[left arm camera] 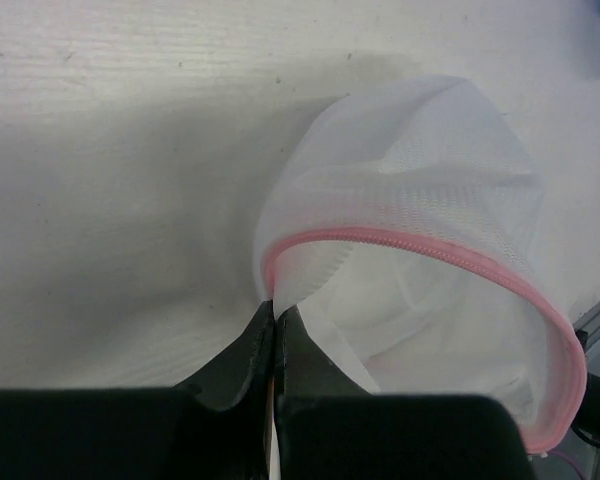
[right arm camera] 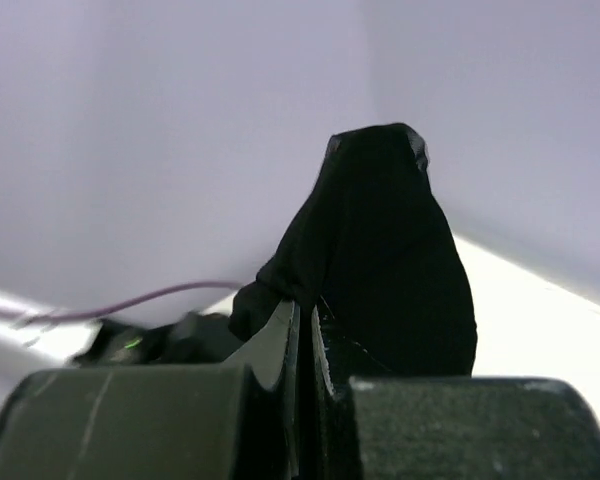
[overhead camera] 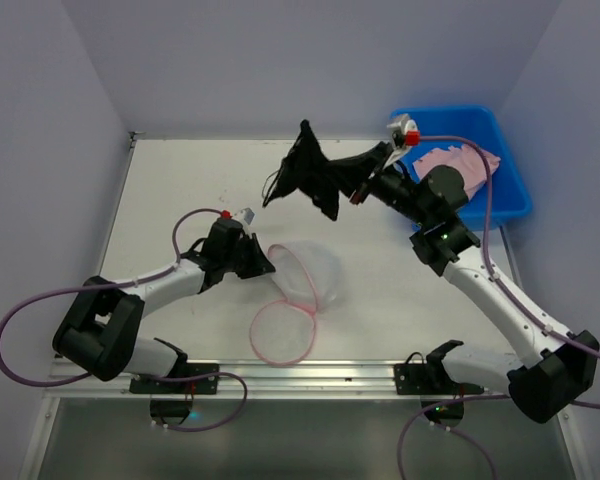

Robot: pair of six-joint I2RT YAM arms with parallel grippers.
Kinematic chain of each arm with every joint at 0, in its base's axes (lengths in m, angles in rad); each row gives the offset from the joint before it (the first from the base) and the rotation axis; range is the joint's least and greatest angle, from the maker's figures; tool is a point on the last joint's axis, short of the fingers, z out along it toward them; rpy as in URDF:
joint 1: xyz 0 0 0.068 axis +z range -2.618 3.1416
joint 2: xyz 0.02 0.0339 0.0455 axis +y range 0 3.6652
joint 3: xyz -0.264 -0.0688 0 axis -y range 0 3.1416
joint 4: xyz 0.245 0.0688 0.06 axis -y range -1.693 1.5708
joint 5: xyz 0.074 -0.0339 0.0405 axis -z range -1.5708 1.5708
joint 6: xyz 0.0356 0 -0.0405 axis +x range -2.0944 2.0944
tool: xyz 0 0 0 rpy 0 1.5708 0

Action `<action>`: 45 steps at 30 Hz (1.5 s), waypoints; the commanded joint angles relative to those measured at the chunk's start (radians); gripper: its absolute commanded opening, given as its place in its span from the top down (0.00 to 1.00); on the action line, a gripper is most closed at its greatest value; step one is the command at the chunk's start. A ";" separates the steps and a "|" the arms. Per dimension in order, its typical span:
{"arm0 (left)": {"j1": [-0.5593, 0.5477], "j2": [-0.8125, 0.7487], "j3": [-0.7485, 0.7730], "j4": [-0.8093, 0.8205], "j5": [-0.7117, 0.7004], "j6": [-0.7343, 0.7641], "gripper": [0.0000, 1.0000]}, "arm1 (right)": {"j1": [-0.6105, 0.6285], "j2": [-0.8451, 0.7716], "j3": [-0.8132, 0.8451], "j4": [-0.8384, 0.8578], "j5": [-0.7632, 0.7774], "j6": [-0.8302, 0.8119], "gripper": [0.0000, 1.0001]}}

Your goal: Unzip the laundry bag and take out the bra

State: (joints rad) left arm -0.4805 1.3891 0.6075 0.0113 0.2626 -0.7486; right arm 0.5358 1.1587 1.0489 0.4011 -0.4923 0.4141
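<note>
While the left tool [left arm camera: 276, 312] pinches the laundry bag [left arm camera: 420, 200] by its rim, the right tool [right arm camera: 305, 318] grips a black bra [right arm camera: 390, 250] aloft.

The left arm [overhead camera: 170, 282] reaches low toward mid-frame with the left gripper [left arm camera: 276, 310] pinched tight, while the right arm [overhead camera: 485, 285] stretches toward upper centre, the right gripper [right arm camera: 302, 312] raised and clamped.
</note>
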 commanded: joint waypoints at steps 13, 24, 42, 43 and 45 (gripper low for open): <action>-0.004 -0.001 0.077 -0.066 -0.089 0.049 1.00 | -0.586 0.191 0.129 -0.459 0.734 -0.262 1.00; 0.000 0.140 0.227 -0.039 -0.062 0.140 0.91 | -0.617 0.582 0.379 -0.650 0.632 -0.224 0.82; 0.040 -0.191 0.118 -0.321 -0.131 0.072 0.10 | -0.001 0.093 0.082 -0.677 0.425 -0.170 0.08; 0.040 -0.223 0.088 -0.336 -0.125 0.058 0.10 | 0.041 0.108 0.091 -0.691 0.432 -0.175 0.07; 0.036 -0.312 0.008 -0.349 -0.114 0.043 0.12 | 0.133 0.153 0.095 -0.708 0.429 -0.184 0.07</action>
State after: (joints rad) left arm -0.4435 1.1637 0.7013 -0.2546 0.1482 -0.6643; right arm 0.5888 1.2465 1.1473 -0.2359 -0.0212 0.2218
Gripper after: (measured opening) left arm 0.886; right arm 0.928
